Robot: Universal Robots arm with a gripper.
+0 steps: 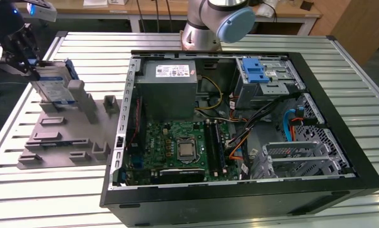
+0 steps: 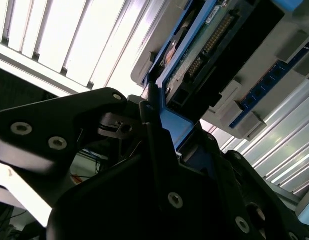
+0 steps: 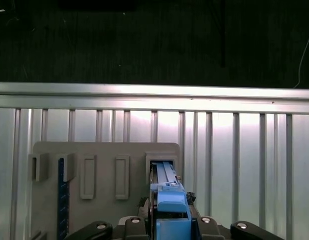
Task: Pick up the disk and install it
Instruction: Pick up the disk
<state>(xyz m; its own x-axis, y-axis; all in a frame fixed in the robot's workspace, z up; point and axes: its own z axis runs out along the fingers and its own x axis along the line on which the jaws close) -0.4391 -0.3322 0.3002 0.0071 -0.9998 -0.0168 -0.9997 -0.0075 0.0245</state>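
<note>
In the exterior view the gripper (image 1: 32, 71) grasps the disk (image 1: 55, 86), which stands upright in the grey holder (image 1: 62, 137) on the counter (image 1: 50, 199); in the second wrist view the fingers (image 2: 152, 131) clamp its blue frame; in the first wrist view it sits edge-on in a holder slot.

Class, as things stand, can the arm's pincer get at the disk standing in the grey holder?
Probably yes. The pincer is right at the upper edge of the disk, which stands upright in the grey holder, and nothing lies between them.
</note>
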